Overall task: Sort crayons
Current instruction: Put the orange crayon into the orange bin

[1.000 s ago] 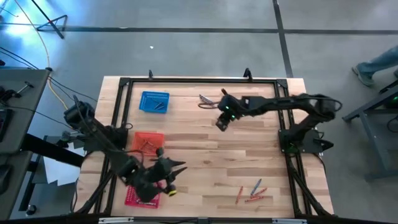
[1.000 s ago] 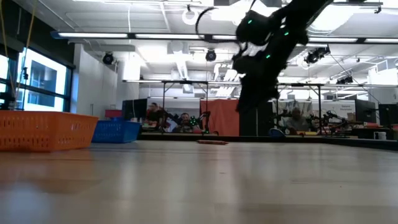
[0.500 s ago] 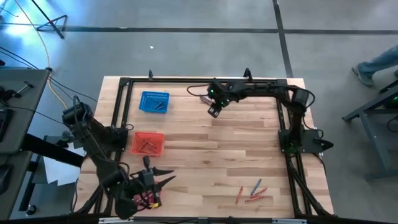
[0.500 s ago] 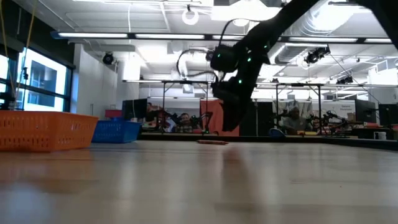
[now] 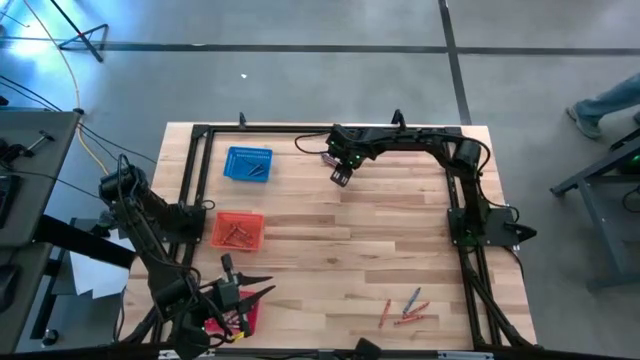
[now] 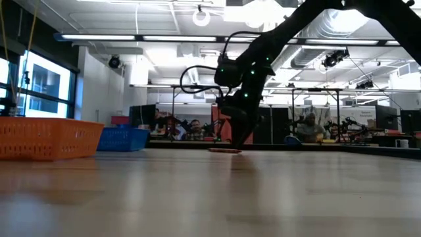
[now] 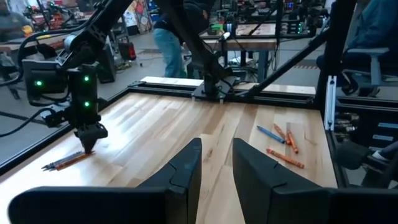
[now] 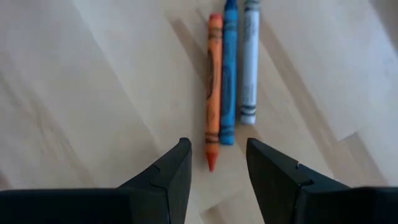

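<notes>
Right wrist view shows the right end effector [image 8: 216, 163], fingers parted and empty, above three side-by-side crayons [image 8: 230, 74] on the counter [image 8: 93, 93]; straddle only the orange crayon [image 8: 213, 87] before closing.

The bench [image 5: 330, 240] is pale wood in striped planks, edged by a black frame [image 5: 300, 130]; three crayons lie side by side, one orange [image 8: 213, 81], one blue [image 8: 228, 74], one greyish-white [image 8: 249, 62]; near the front lie more crayons [image 7: 283, 143], blue, orange and red; the baskets are blue mesh [image 5: 248, 164], orange mesh [image 5: 237, 231] and red [image 5: 243, 318]; both arms are dark, the right hand [image 5: 339, 178] carrying green lights; the floor [image 5: 300, 70] is grey.
</notes>
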Motion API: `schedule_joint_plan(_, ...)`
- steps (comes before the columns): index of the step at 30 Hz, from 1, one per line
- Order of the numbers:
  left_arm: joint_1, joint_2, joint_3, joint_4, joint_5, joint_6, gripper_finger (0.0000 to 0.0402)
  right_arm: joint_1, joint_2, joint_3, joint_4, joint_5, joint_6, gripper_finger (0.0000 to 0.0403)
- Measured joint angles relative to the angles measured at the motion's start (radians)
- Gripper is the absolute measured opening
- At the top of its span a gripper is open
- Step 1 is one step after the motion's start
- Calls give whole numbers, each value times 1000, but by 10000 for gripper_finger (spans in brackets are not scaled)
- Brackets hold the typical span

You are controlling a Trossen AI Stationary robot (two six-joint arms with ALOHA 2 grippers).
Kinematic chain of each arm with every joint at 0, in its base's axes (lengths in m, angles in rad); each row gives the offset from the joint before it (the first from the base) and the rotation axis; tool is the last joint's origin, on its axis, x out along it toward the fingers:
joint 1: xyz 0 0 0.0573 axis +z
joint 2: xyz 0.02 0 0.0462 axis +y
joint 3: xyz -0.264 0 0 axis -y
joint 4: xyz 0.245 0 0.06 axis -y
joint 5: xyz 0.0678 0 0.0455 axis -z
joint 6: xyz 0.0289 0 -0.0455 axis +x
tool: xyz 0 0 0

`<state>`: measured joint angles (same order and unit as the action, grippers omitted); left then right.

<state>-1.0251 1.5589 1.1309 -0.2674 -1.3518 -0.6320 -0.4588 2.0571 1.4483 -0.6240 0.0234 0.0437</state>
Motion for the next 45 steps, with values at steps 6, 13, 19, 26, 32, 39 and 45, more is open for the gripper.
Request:
schedule_joint_plan(6, 0, 0, 0, -2, 0, 1, 76, -1, 0, -12, -13, -55, 1, 149)
schedule_joint_plan(13, 0, 0, 0, -5, 0, 0, 76, -6, 0, -11, 6, -99, 3, 149)
schedule_joint_plan(19, 0, 0, 0, -5, 0, 0, 76, -29, 0, -11, 6, -152, 8, 149)
schedule_joint_plan(26, 0, 0, 0, -5, 1, 1, 76, -54, 0, -11, -1, -199, 8, 149)
schedule_joint_plan(32, 1, 0, 0, -4, -2, 33, 76, -53, 4, -11, 0, -200, 8, 149)
schedule_joint_plan(39, 4, 0, 0, -4, -4, 50, 76, -54, 51, -4, -6, -211, 1, 149)
schedule_joint_plan(45, 4, 0, 0, -4, -5, 60, 76, -54, 61, -6, 8, -206, 1, 142)
